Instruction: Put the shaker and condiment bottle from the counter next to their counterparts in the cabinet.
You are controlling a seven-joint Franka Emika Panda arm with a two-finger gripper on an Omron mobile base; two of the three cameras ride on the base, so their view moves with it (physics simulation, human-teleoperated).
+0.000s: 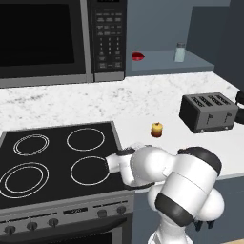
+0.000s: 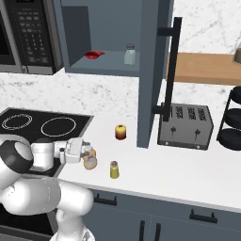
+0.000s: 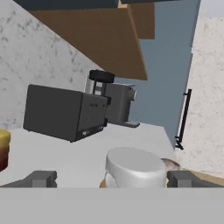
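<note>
My pincer [image 2: 89, 156] is spread fully wide, low over the bench [image 2: 155, 169], gripping nothing. In the hand view its tips sit one on each side of the condiment bottle [image 3: 133, 168]: the pale cap lies between them, with a clear gap on the left side only. From the right base view the orange bottle body [image 2: 90, 161] is right at my fingertips; can't tell whether it touches them.

Shaker [image 2: 114, 169] stands upright on the bench just past the pincer, towards the bench's front edge. Red-yellow candle-like cylinder [image 2: 120, 132] is a bit further off, back towards the wall.

Cabinet [image 2: 108, 66] is up and well away from the pincer, door swung open. On its shelf: small red item [image 2: 93, 55] and pale grey-capped shaker [image 2: 129, 54], apart from each other.

Toaster [image 2: 184, 126] is straight ahead of the pincer, beyond the open door. Cooktop [image 1: 52, 159] is behind the wrist, microwave [image 1: 57, 38] above it.
</note>
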